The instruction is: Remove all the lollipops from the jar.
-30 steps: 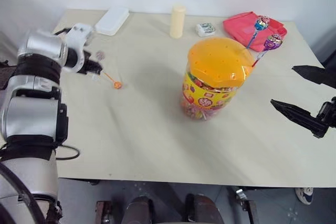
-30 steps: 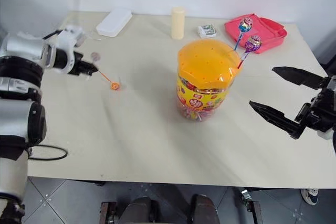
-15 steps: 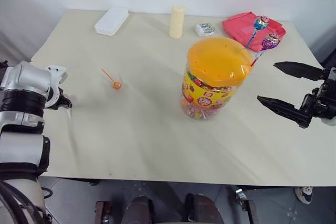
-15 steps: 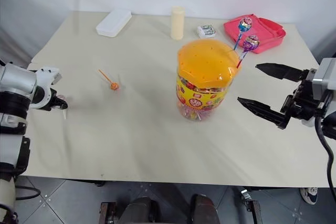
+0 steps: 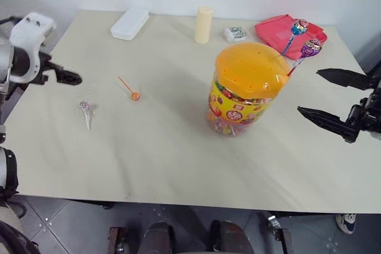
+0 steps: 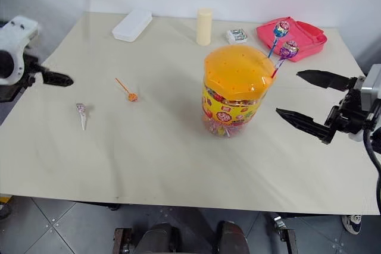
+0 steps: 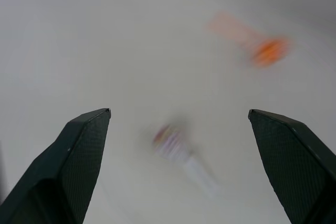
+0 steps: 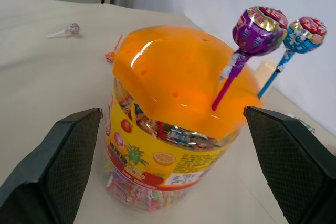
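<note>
You are looking at the beige counter (image 5: 178,159); the clear plastic jar with the domed orange lid (image 5: 247,87) is sitting centre-right, purple (image 5: 310,47) and blue-red (image 5: 299,27) lollipops sticking from it. Orange (image 5: 134,95) and pinkish (image 5: 86,107) lollipops are lying left. Both grippers' fingers, left (image 7: 178,116) and right (image 5: 327,96), are spreading wide, empty.

Glossy orange plastic jar (image 8: 178,124), shiny-wrapped lollipops (image 8: 260,24), matt table (image 5: 172,159)

Left pincer (image 7: 178,116) raised at far left, fingers spread wide. Right pincer (image 5: 333,100) level, fingers wide apart.
</note>
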Robot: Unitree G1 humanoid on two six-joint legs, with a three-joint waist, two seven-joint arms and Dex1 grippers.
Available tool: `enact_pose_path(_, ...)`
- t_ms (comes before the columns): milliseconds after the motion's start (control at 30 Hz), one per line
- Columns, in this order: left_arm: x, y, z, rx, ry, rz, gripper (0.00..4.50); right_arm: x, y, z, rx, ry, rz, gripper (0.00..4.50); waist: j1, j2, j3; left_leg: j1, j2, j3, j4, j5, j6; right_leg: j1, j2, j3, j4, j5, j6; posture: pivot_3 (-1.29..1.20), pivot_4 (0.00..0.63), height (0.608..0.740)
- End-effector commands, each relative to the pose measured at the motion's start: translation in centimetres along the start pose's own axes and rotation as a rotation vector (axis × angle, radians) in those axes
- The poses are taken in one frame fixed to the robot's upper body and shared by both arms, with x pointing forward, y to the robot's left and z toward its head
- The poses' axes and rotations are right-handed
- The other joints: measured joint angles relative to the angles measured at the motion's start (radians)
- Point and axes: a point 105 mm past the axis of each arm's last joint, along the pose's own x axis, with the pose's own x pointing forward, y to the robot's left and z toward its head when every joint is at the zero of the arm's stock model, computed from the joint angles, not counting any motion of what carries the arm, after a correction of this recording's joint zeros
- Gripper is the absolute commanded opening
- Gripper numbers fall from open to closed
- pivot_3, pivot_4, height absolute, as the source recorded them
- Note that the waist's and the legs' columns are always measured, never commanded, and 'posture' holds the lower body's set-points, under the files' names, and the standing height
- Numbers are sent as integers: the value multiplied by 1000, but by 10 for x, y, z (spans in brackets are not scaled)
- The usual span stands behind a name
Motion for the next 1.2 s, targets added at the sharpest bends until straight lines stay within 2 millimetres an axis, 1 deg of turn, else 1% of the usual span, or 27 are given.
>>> enact_pose_path(33,-3,-27,39,210,-308,-161,4468,-2,-6,14,-31,-17,-65,4500,-2,1,0,0,0,0,1,0,0,0,0,0,0,0,0,0,150,740)
enact_pose_path(100,-3,-43,52,221,-500,-273,4468,2,-4,18,-16,-39,-70,4500,-3,1,1,0,1,0,1,0,0,0,0,0,1,0,0,0,150,740)
enact_pose_path(167,-3,-57,60,227,-663,-389,4468,8,-2,20,-3,-64,-74,4500,-4,1,1,-1,1,0,3,0,0,0,0,0,2,0,0,0,150,740)
enact_pose_path(233,0,-67,57,223,-741,-482,4468,14,-2,22,13,-92,-78,4500,-7,1,1,-1,1,0,5,0,0,-1,0,0,4,0,0,0,150,740)
enact_pose_path(333,-6,-79,61,271,-914,-605,4468,20,-6,23,24,-120,-109,4500,-8,2,1,-1,1,0,5,0,0,-1,0,0,5,0,0,0,150,740)
enact_pose_path(367,-6,-81,60,277,-934,-636,4468,21,-7,22,29,-123,-113,4500,-7,2,1,-1,1,0,6,0,0,-1,0,0,5,0,0,0,150,740)
enact_pose_path(467,-12,-96,50,296,-1003,-849,4468,31,-12,25,52,-155,-126,4500,-7,2,1,-1,0,0,7,0,1,-1,0,0,5,0,0,0,150,740)
enact_pose_path(500,-11,-99,48,299,-1010,-884,4468,35,-14,27,60,-172,-130,4500,-6,2,1,-1,0,0,7,-1,1,-1,0,0,5,0,0,0,150,740)
enact_pose_path(567,-9,-102,46,301,-1007,-925,4468,39,-16,29,68,-185,-132,4500,-3,2,1,-1,0,0,7,-1,1,-1,0,0,6,0,0,0,150,740)
enact_pose_path(633,-5,-106,43,289,-992,-968,4468,44,-18,24,78,-171,-127,4500,-4,2,1,-1,0,0,8,-1,1,0,0,0,6,0,0,0,150,740)
enact_pose_path(767,0,-110,47,289,-1003,-982,4468,51,-22,18,115,-154,-122,4500,-4,2,1,-1,0,0,8,-1,2,0,0,0,6,0,0,0,150,740)
enact_pose_path(867,2,-112,48,293,-996,-982,4500,54,-19,17,136,-148,-112,3929,-6,2,1,-2,0,0,8,-1,2,-1,0,0,6,0,0,0,150,740)
enact_pose_path(933,2,-113,48,293,-1002,-984,4500,55,-19,18,140,-157,-114,3166,-8,2,1,-2,0,0,8,-1,2,-1,0,0,6,0,0,0,150,740)
enact_pose_path(967,2,-113,49,294,-1002,-985,4500,56,-20,18,142,-159,-115,2952,-8,2,1,-2,0,0,8,-1,2,-1,0,0,6,0,0,0,150,740)
enact_pose_path(1000,3,-114,49,295,-1001,-986,4500,56,-21,18,143,-159,-115,2582,-8,2,1,-2,0,0,8,-1,2,-1,0,0,6,0,0,0,150,740)
enact_pose_path(1033,3,-114,48,298,-1000,-987,4500,56,-21,18,144,-158,-116,2424,-8,2,1,-2,0,0,8,-1,2,-1,0,0,6,0,0,0,150,740)
enact_pose_path(1067,3,-115,49,301,-1005,-991,4500,56,-22,18,142,-160,-119,2159,-7,2,1,-2,0,0,8,-1,2,-1,0,0,6,0,0,0,150,740)
enact_pose_path(1200,3,-116,50,304,-1017,-1001,4500,58,-27,24,134,-179,-129,874,-6,2,1,-2,0,0,8,-1,2,-1,0,0,6,0,0,0,150,740)
